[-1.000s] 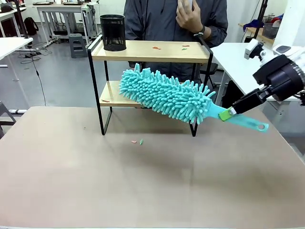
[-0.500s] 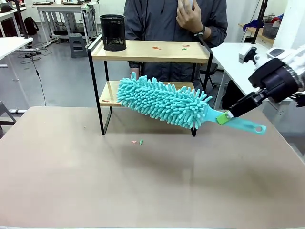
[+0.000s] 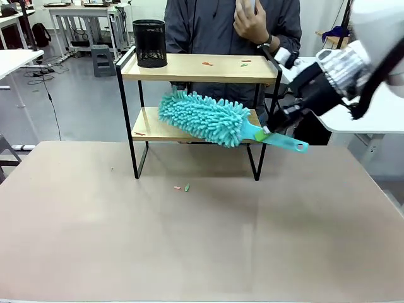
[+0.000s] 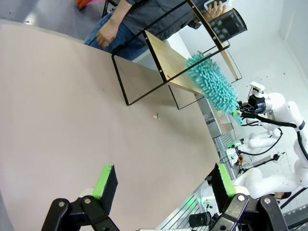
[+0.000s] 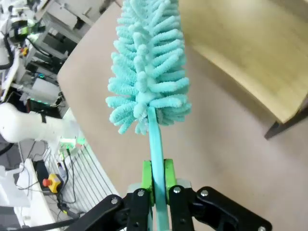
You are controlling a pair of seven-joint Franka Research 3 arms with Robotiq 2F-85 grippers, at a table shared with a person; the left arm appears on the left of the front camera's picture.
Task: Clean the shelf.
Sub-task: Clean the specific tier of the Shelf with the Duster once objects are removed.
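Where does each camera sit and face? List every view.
Front: between the arms, facing across the table at the shelf and person; right gripper clamps the duster.
Left wrist: over the table, looking past the open left gripper at the shelf.
Right wrist: looking along the duster at the shelf.
All share duster and shelf.

Duster (image 3: 203, 117) across shelf's (image 3: 189, 68) lower opening

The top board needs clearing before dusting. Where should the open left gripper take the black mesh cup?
Probably its rim, from above: the black wire-mesh cylindrical cup stands upright on the two-tier wooden shelf, mouth open, so one finger can slip inside its thin wall.
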